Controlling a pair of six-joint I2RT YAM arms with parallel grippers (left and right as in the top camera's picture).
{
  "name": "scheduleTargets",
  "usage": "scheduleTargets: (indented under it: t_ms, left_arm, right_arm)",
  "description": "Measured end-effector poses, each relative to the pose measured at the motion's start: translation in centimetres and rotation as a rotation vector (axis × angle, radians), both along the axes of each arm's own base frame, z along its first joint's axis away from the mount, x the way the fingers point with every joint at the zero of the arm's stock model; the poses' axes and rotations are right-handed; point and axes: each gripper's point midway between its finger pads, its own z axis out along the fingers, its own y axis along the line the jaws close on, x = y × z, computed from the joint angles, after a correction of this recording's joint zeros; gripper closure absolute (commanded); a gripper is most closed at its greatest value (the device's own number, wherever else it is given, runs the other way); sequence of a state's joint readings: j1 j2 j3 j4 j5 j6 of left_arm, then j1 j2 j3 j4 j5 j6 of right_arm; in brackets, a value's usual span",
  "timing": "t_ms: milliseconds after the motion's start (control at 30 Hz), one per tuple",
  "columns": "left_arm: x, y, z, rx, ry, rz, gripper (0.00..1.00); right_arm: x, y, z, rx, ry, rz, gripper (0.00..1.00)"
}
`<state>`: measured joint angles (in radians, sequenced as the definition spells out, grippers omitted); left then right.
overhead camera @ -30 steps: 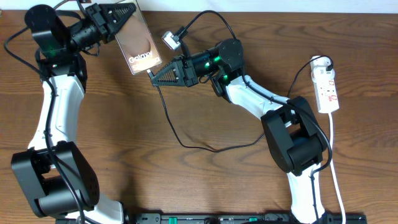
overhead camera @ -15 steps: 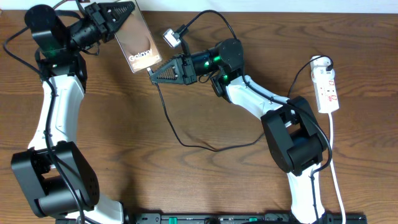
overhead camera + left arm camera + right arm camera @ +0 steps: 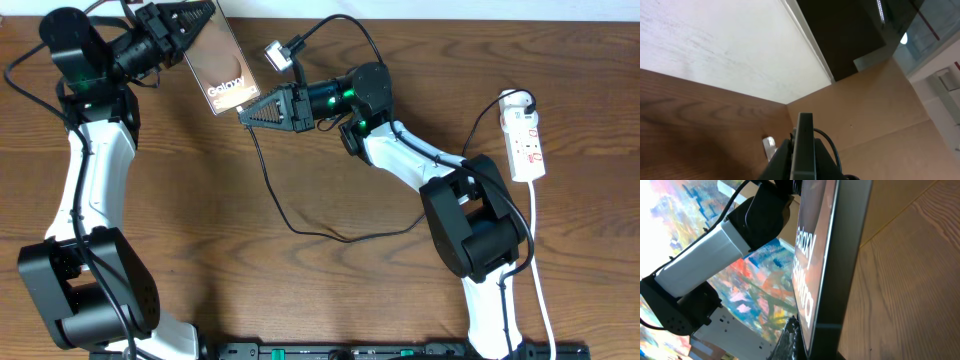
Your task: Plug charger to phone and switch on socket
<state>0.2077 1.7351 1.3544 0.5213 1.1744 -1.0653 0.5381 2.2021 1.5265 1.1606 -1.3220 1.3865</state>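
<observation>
At eleven o'clock the left gripper pinches the stiff, likely slippery phone by its top edge. The right gripper clamps the limp charger near its plug, which looks the best hold.

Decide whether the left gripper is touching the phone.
Touching. In the left wrist view the phone stands edge-on, clamped between the fingers of the left gripper; the overhead view shows the same grip on its top end.

A brown wood-grain bench spreads beneath both my left jaws and my right jaws. Beyond my left jaws, a white wall meets a brown cardboard panel. Behind my right jaws is a bright, many-coloured painting. A black rail lines the bench edge farthest from my jaws.
</observation>
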Motion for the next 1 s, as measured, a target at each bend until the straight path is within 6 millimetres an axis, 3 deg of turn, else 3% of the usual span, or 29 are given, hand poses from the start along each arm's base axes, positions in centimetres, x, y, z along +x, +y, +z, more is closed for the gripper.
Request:
scheduleTargets:
  t_ms: [1000]
  left_arm:
    - [0.61, 0.50, 0.07, 0.024, -0.035, 0.047, 0.92]
  right_arm:
    - [0.95, 0.31, -0.39, -0.022, 0.085, -0.037, 0.99]
